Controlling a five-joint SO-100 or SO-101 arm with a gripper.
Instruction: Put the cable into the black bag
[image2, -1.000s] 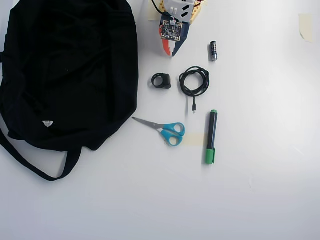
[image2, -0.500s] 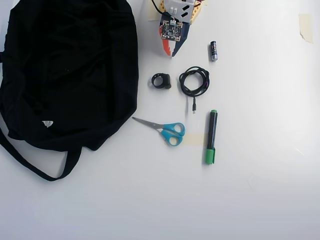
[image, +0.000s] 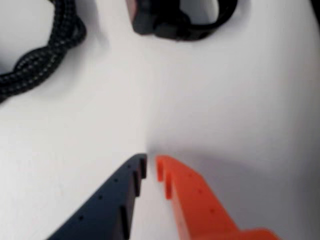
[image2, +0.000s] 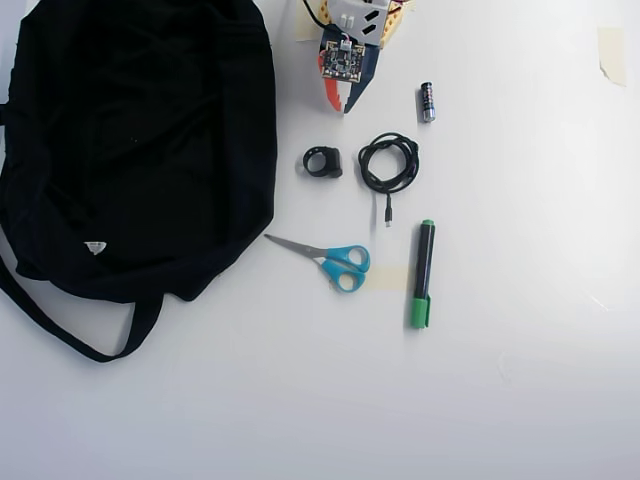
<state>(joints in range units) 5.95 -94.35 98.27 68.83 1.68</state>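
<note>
1. The overhead view is bright and evenly lit; the white table (image2: 520, 380) looks almost washed out.
2. Shadows there are faint and short.
3. The black bag (image2: 130, 150) reads as a nearly flat dark mass, with little fold detail.
4. The wrist view is soft and out of focus, with broad grey shadows around the gripper (image: 150, 162).
</note>
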